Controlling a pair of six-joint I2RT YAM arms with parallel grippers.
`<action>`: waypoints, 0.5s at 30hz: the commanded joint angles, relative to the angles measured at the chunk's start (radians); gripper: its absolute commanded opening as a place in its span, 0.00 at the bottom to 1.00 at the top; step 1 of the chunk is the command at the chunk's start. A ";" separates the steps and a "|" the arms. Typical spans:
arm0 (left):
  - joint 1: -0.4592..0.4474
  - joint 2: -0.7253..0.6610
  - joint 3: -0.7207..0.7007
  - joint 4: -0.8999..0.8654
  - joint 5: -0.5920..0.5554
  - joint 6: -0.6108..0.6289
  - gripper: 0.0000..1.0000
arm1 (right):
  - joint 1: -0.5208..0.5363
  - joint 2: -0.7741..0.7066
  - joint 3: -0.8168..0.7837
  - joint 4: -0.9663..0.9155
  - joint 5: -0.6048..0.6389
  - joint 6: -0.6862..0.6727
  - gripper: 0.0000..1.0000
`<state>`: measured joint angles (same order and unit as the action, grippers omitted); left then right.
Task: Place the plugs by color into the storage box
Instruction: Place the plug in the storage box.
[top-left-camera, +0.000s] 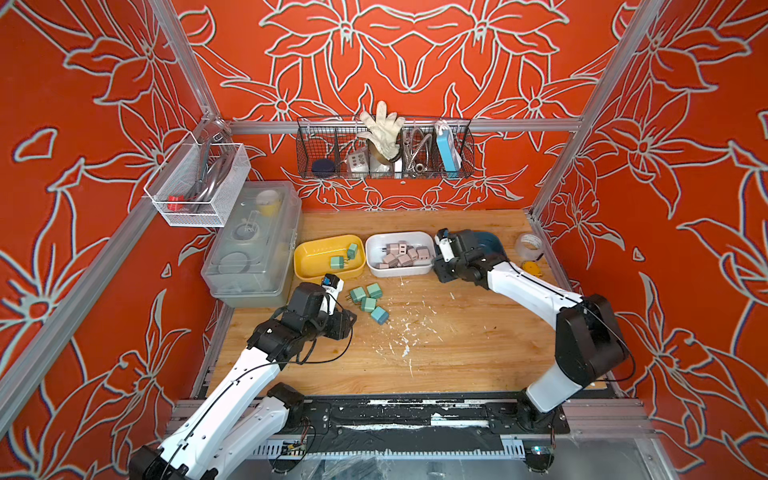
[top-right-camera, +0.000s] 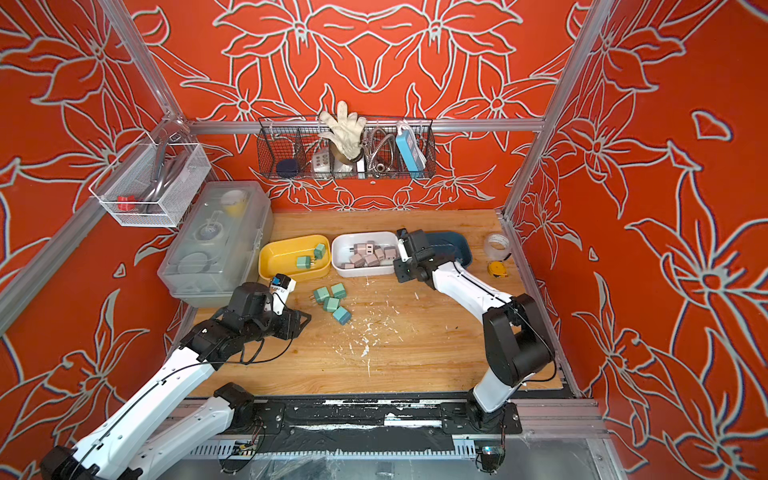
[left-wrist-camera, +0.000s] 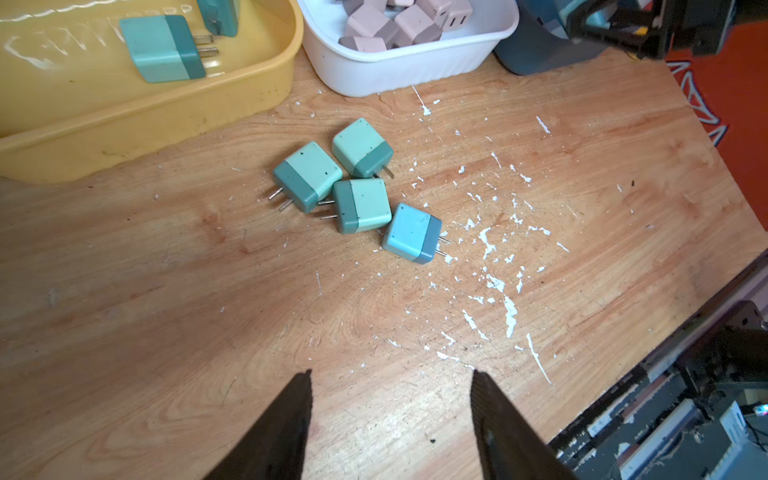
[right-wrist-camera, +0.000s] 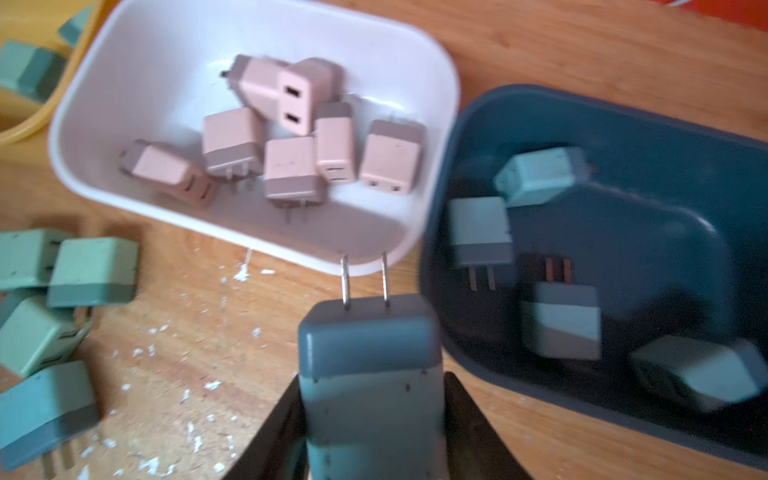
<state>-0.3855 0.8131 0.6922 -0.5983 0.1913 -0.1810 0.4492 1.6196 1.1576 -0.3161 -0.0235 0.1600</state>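
Right now the right gripper (right-wrist-camera: 372, 395) is clamped on a light blue plug (right-wrist-camera: 370, 345), with its pads (right-wrist-camera: 282, 428) on the plug's two flanks and the prongs pointing straight out ahead of the jaws. Just beyond those prongs is the rim of the white tray (right-wrist-camera: 166, 62) with the pink plugs (right-wrist-camera: 291, 166). The dark blue tray (right-wrist-camera: 665, 216), where the other blue plugs (right-wrist-camera: 561, 324) lie, sits close by, off to the side of the jaws.

The left gripper (left-wrist-camera: 391, 374) hangs over the table (left-wrist-camera: 166, 311) with its jaws apart and nothing between them. Ahead of it three green plugs (left-wrist-camera: 307, 174) and a loose blue plug (left-wrist-camera: 411, 237) lie bunched and touching. Further out is the yellow tray (left-wrist-camera: 166, 120), holding two sorted green plugs (left-wrist-camera: 162, 48).

Let go here, the held plug would likely land on bare wood or tip in among the pink ones, since the jaws are not yet over the blue tray. On the left, the loose blue plug rests against a green one, so closing on the bunch may drag the wrong colour or scatter the rest.

The right wrist picture is smeared, so I count perhaps four blue plugs in that tray, no firmer. How far the pads reach along the held plug is cut off at the frame edge. In both top views the right arm (top-left-camera: 519, 286) covers its own jaws and much of the blue tray.
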 joint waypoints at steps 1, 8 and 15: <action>-0.004 0.020 0.006 0.003 0.078 -0.014 0.61 | -0.060 -0.024 0.013 -0.029 0.010 0.021 0.36; -0.018 0.099 0.083 0.048 0.184 -0.041 0.59 | -0.189 0.074 0.110 -0.059 -0.007 0.029 0.37; -0.055 0.286 0.262 0.077 0.222 0.016 0.59 | -0.281 0.223 0.245 -0.081 -0.018 0.024 0.36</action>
<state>-0.4252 1.0401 0.8978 -0.5560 0.3691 -0.1974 0.1951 1.7962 1.3464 -0.3679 -0.0269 0.1753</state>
